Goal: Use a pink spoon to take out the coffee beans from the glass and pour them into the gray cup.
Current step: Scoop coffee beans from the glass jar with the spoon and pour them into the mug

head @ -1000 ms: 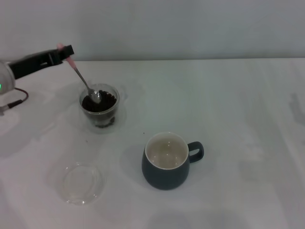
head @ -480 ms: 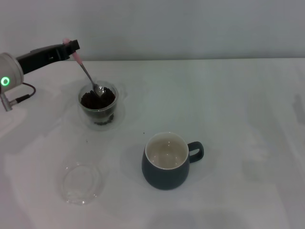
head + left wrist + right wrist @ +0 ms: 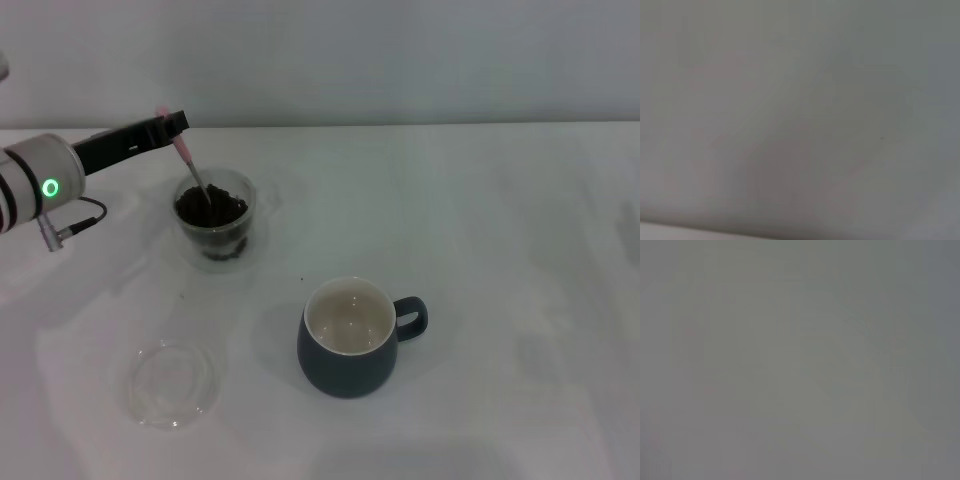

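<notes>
In the head view my left gripper is shut on the pink handle of the pink spoon, up and to the left of the glass. The spoon slants down steeply and its metal bowl is buried in the coffee beans that fill the glass. The gray cup stands nearer the front, to the right of the glass, its cream inside bare and its handle pointing right. The right gripper is out of view. Both wrist views show plain grey, the left one with a pale strip at the bottom left.
A flat clear round dish lies on the white table at the front left. A tiny dark speck lies between the glass and the cup. A grey wall runs along the table's back edge.
My left arm has moved right toward the glass. The spoon has tipped steeper and its bowl has sunk from on top of the beans into them.
</notes>
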